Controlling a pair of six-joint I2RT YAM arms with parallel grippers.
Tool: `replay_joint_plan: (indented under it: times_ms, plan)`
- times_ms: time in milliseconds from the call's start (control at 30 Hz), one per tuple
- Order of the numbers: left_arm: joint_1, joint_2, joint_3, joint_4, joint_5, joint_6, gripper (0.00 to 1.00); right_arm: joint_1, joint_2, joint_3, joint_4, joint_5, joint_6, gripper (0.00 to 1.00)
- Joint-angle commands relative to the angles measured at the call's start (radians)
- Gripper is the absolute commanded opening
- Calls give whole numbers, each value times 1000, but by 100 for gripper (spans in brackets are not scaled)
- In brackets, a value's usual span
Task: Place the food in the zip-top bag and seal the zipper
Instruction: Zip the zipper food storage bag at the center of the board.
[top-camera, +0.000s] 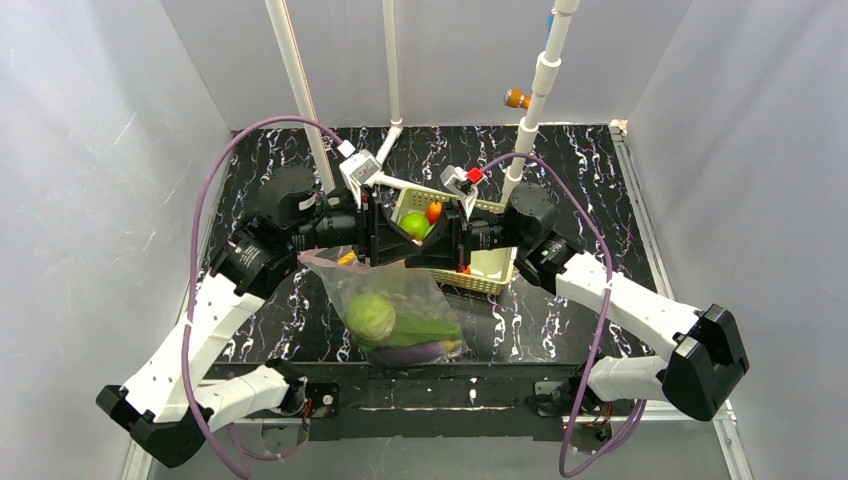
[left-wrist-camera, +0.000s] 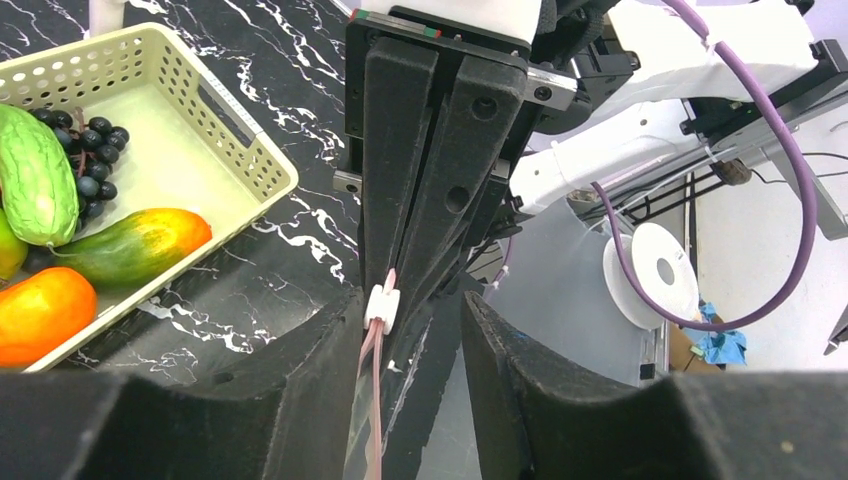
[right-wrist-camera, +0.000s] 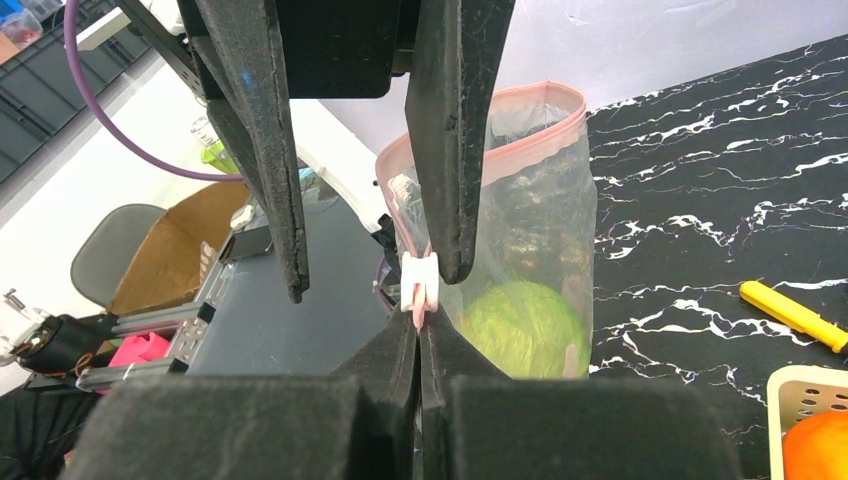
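The right gripper (right-wrist-camera: 420, 335) clamps the zipper (right-wrist-camera: 540, 100) beside its white slider (right-wrist-camera: 420, 280), holding the mouth of the zip-top bag (top-camera: 400, 290) taut. The left gripper (left-wrist-camera: 408, 305) stands half-open astride the strip, seemingly ready to seal it. The cabbage (top-camera: 370, 315), leaves (top-camera: 432, 330) and eggplant (top-camera: 410, 352) sit low inside.

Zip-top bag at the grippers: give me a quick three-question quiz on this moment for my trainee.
1. True or false: the right gripper is open.
2. Where is the cabbage? A in the basket; B in the bag; C on the table.
3. What small white part sits on the zipper, between the fingers of the open left gripper?

Key: 1 false, it is shut on the zipper. 2 B. 3 the slider.
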Motion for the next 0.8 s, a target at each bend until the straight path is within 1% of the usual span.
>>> replay_joint_plan:
  times_ms: [0, 67, 133, 200, 233, 267, 300, 333, 433, 533, 600, 667, 767]
  plan:
    - [4, 8, -6, 9, 55, -5, 40, -1, -14, 25, 63, -8, 11, 1]
    - [4, 10, -9, 9, 62, -5, 38, -1, -13, 25, 65, -8, 13, 1]
    - [4, 11, -10, 9, 69, -3, 28, -1, -15, 27, 70, -8, 17, 1]
    - [4, 9, -11, 9, 69, -2, 22, -1, -15, 29, 66, -8, 17, 1]
    - [4, 12, -10, 7, 73, 0, 21, -1, -15, 30, 66, -9, 15, 1]
    - [4, 12, -10, 5, 75, 3, 16, -1, -15, 30, 68, -8, 15, 1]
    - [4, 9, -10, 3, 76, 7, 7, 0, -14, 28, 72, -6, 17, 1]
    - [4, 4, -12, 3, 71, 8, 2, 0, -12, 28, 73, -3, 18, 1]
    - [5, -19, -21, 6, 31, 8, 0, 0, -5, 30, 72, 16, 27, 1]
    - [4, -26, -11, -29, -3, 27, 0, 0, -12, 17, 80, 78, 49, 1]
    - [4, -33, 13, -130, -88, 60, 0, 0, -23, -3, 97, 160, 91, 1]
    - [4, -54, 14, -180, -133, 87, 0, -1, -33, -33, 127, 227, 131, 1]
    - [4, -82, 17, -251, -196, 115, 0, -8, -50, -94, 218, 317, 208, 1]
